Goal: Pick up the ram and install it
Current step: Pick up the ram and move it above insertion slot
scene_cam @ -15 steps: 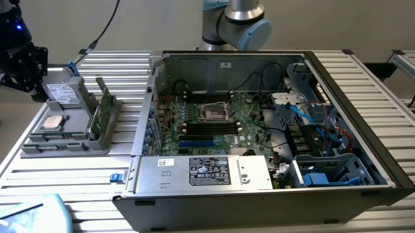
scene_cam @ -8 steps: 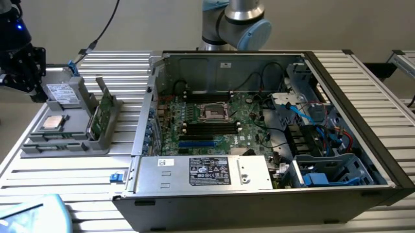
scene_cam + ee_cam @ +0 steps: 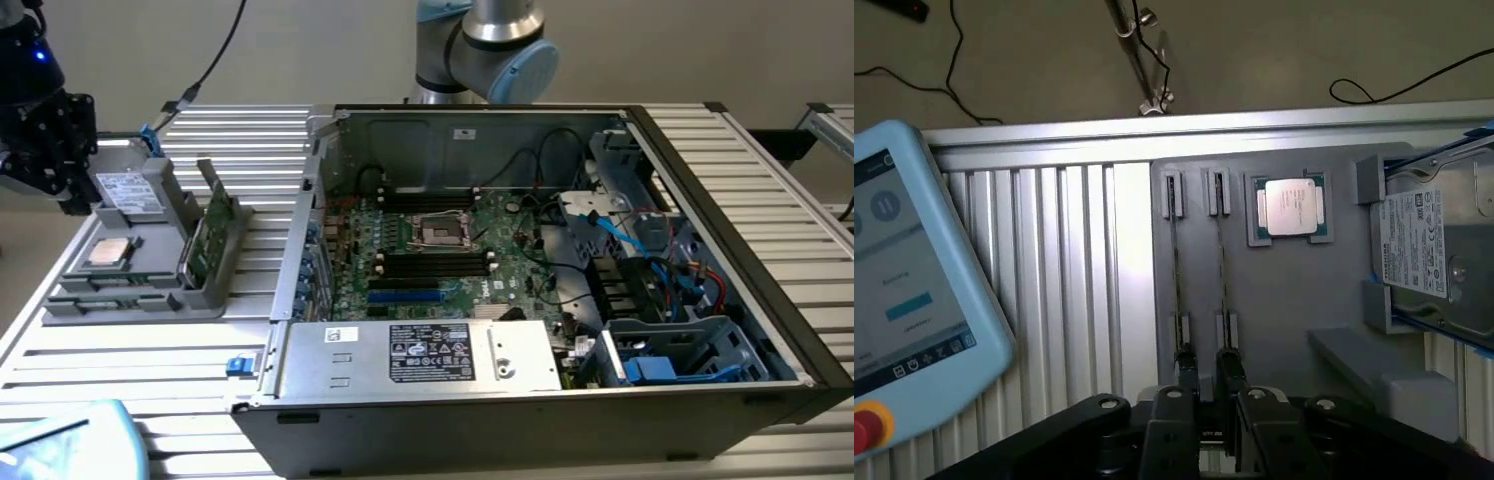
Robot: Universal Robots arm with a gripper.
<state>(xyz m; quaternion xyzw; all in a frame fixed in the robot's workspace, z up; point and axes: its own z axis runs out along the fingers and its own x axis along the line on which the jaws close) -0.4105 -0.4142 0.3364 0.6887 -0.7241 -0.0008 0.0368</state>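
Nearest us, at the exterior view's left, a blue teach pendant (image 3: 54,440) lies on the ribbed surface (image 3: 147,370). Beside it is the open computer case (image 3: 534,430), with its grey power supply (image 3: 420,352) up front.

Back along the left is the grey tray (image 3: 80,300), and this is the part that matters. The ram sticks (image 3: 198,243) stand on edge in slotted holders on the tray's side toward the pendant. The wrist view shows them from above as two thin lines. The first stick (image 3: 1222,290) is nearer the processor (image 3: 1290,207), and the second stick (image 3: 1176,290) is just beside it.

The hand (image 3: 1205,368) has its fingers slightly parted and nothing between them. I can't tell which stick it's lined up on. In the exterior view the hand (image 3: 60,190) hangs high by the tray's far left end, near the hard drive (image 3: 127,190) and apart from the sticks.

How will a stick handle? It looks light, stiff and thin, but delicate, with chips on the faces and contacts along the seated edge. Only the top edge is free, so the best hold looks like a pinch across the two flat faces, about mid-length and kept square so nothing twists in the holders. The neighbour is close, so one finger would have to slip into the gap between the two.

Farther back, inside the case, is the motherboard (image 3: 454,235) with its dark slots (image 3: 434,262). Farthest of all is the arm's base (image 3: 481,40).
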